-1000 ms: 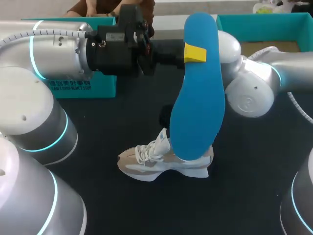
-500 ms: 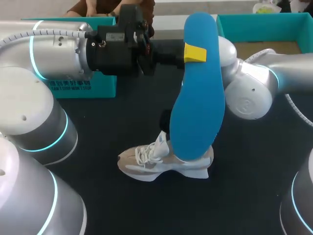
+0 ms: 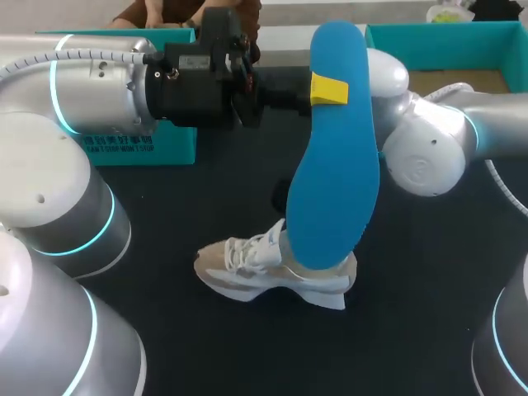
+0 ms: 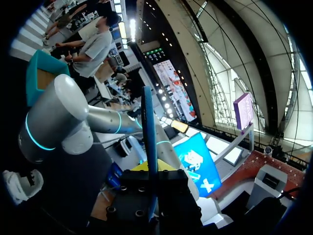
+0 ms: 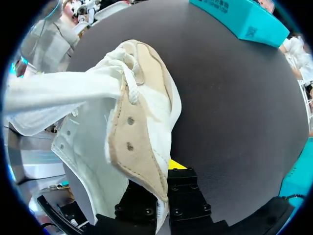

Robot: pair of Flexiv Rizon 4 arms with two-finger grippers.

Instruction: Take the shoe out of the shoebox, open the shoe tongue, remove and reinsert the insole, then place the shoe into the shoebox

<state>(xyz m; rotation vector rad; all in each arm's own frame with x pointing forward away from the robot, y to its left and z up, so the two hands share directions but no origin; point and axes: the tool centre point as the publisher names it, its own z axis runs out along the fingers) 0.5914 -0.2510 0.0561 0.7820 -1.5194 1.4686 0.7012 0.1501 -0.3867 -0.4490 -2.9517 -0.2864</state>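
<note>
At the far left of the head view a teal box [image 3: 140, 148] sits on the table [image 3: 206, 198], behind your left arm [image 3: 99, 82]. That arm runs level across the back of the table toward the middle. Your left gripper [image 3: 328, 89] [image 4: 150, 171] is clamped on the insole [image 3: 334, 181] [image 4: 148, 127] near its upper end, with one yellow tip showing against the blue. The insole hangs upright and well above the table, and its lower end is in front of the shoe's heel. In the left wrist view you see it edge-on, a thin blue strip rising from between the fingers.

Below it is the shoe [image 3: 264, 272] [image 5: 142, 127], white and beige, with its toe pointing left. It is out of the box, low at mid-table, but you cannot tell whether the sole touches.

Your right gripper [image 5: 164, 169] is hidden behind the insole from above. In the right wrist view the shoe's side wall runs down between its fingers, so it is closed on the shoe. Your right arm [image 3: 421, 157] comes in from the right edge. The open shoebox [image 3: 445, 37] stands behind it at the back right corner.
</note>
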